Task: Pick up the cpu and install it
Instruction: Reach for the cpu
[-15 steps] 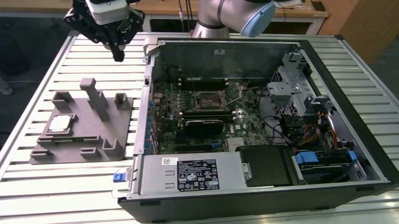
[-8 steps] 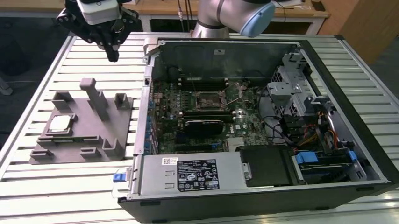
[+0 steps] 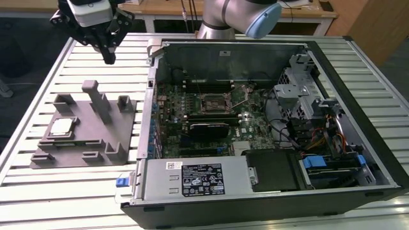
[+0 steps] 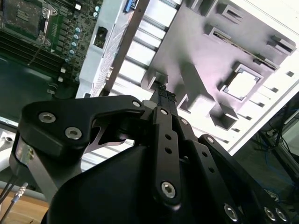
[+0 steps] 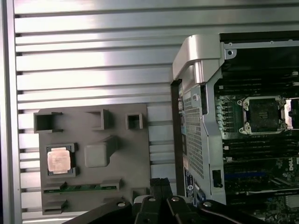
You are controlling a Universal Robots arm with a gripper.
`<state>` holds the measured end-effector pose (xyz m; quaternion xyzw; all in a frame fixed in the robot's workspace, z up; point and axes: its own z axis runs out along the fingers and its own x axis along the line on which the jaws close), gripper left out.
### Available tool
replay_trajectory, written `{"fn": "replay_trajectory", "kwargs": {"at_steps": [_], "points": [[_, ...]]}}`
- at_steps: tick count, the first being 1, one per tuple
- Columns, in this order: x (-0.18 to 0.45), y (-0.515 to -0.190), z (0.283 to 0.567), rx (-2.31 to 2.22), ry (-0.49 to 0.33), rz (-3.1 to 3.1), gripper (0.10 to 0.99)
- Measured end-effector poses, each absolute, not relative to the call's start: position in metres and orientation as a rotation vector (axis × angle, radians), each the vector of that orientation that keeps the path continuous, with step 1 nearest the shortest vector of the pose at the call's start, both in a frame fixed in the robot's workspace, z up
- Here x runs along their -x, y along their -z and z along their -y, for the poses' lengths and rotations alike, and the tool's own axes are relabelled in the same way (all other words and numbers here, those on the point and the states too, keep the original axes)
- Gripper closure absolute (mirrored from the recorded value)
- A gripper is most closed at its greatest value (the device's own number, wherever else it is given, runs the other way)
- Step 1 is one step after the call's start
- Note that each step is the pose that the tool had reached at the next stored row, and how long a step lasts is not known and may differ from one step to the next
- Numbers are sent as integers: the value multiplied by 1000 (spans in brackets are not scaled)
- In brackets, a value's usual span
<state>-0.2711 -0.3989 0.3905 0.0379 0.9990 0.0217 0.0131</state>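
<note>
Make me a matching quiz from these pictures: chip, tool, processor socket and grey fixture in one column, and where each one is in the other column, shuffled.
1 chip
2 tool
3 socket
4 grey fixture

A on the slatted table, beside the computer case
B on the green board inside the computer case
C in a recess of the grey fixture
D in the air above the table

Pairs: 1-C, 2-D, 3-B, 4-A
</note>
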Motion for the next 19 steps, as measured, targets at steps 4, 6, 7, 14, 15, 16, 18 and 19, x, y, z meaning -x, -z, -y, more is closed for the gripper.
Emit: {"fn": "replay_trajectory", "kwargs": {"at_steps": [4, 6, 7, 14, 15, 16, 18, 19], "points": [[278, -389, 399, -118, -68, -3112, 980], [282, -388, 399, -118, -68, -3113, 980], [284, -388, 399, -118, -68, -3112, 980], [297, -386, 399, -118, -68, -3113, 980], [299, -385, 399, -118, -68, -3113, 980], [301, -385, 399, -118, -68, -3113, 980], [304, -384, 399, -118, -68, -3112, 980], [306, -384, 399, -118, -68, -3112, 980]]}}
